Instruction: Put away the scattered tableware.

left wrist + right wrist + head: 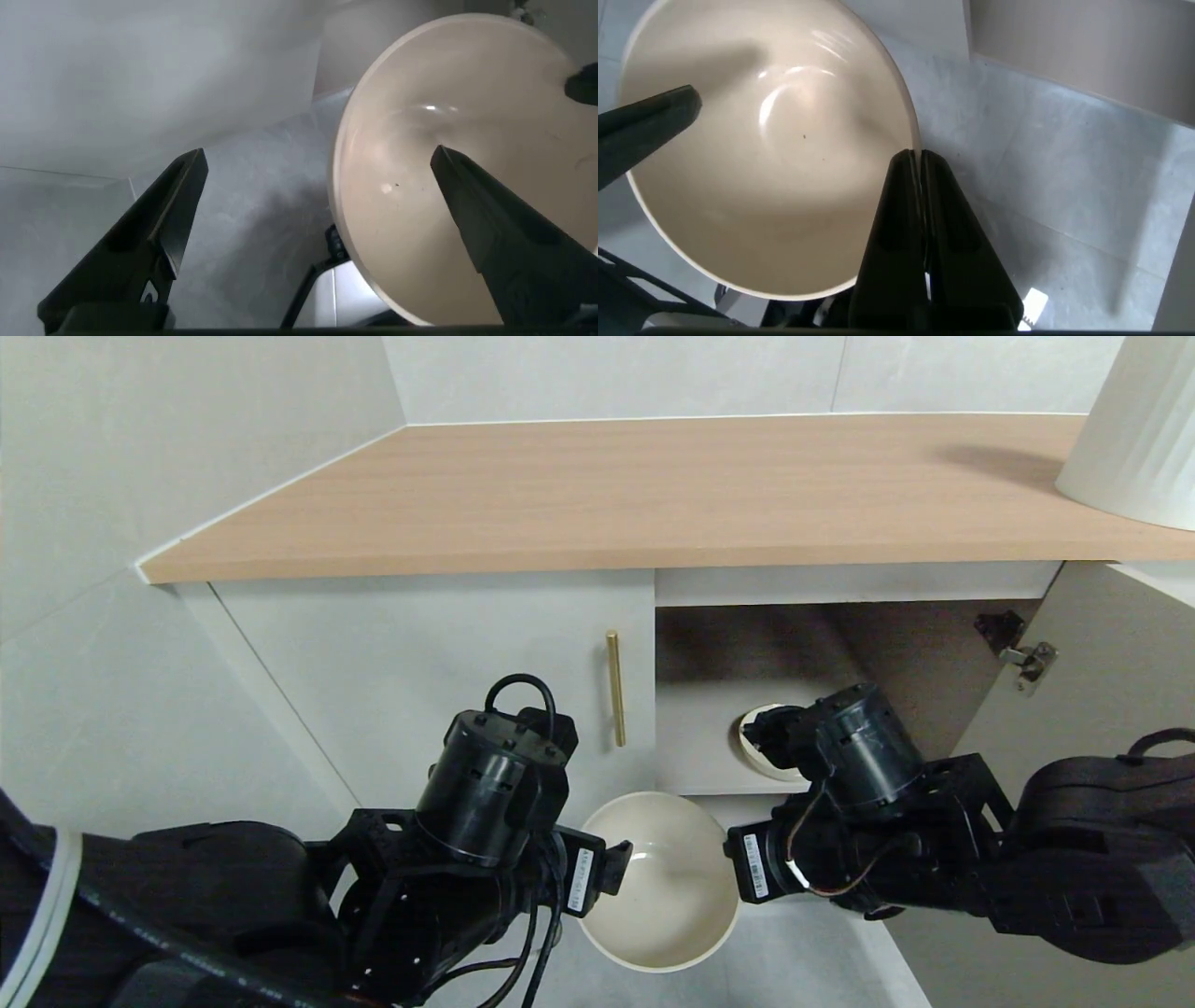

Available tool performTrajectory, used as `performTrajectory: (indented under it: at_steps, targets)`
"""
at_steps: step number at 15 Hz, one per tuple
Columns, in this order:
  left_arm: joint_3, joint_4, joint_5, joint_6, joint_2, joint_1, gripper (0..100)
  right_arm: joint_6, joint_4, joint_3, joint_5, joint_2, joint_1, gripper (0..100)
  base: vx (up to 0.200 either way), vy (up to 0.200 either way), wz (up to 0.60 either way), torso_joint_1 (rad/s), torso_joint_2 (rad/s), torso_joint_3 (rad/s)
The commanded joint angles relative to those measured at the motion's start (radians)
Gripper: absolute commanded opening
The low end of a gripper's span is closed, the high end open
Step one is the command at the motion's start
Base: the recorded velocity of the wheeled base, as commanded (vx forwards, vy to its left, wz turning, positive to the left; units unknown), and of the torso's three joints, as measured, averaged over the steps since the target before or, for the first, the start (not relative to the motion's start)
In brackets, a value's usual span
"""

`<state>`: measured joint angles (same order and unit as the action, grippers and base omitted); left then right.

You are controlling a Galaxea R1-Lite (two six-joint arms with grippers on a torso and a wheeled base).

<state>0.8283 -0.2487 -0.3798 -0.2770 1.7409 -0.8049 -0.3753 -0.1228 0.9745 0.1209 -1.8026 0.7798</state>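
The cream bowl (658, 882) hung low in the centre of the frame, before the open cabinet (840, 644), with the right gripper (920, 163) pinched on its rim and the left gripper (318, 154) spread wide, one finger over its hollow.

I see a wooden countertop (607, 495) set into the corner of the walls, with a white ribbed container (1134, 429) standing on it at the far right. Below, the cabinet (747, 644) has its right side open. A small white dish (758, 747) sits on its inner shelf, partly hidden from me. Grey floor tiles (812, 952) lie in front.
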Motion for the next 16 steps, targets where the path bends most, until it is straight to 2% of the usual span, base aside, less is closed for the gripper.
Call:
performTrajectory:
  at_steps: [1, 4, 10, 12, 16]
  targets:
    - [0.000, 0.000, 0.001, -0.002, -0.007, 0.001, 100, 0.001, -0.001, 0.001, 0.000, 0.000, -0.013, 0, 0.000, 0.000, 0.00, 0.000, 0.00, 0.000]
    - [0.000, 0.000, 0.001, -0.002, -0.009, 0.006, 100, 0.006, -0.026, 0.000, 0.072, -0.001, -0.074, 0, 0.000, 0.000, 0.00, 0.000, 0.00, 0.000]
    - [0.002, 0.000, 0.001, -0.004, -0.007, 0.012, 100, 0.001, -0.250, -0.010, 0.085, -0.064, -0.235, 0, 0.000, 0.000, 0.00, 0.000, 0.00, 0.000]
    - [0.002, 0.000, 0.002, -0.002, -0.009, 0.012, 100, 0.003, -0.368, -0.013, 0.103, -0.132, -0.284, 0, 0.000, 0.000, 0.00, 0.000, 0.00, 0.000]
    - [0.002, 0.000, 0.002, -0.002, -0.009, 0.012, 100, -0.019, -0.387, 0.041, 0.148, -0.207, -0.336, 0, 0.000, 0.000, 0.00, 0.000, 0.00, 0.000]
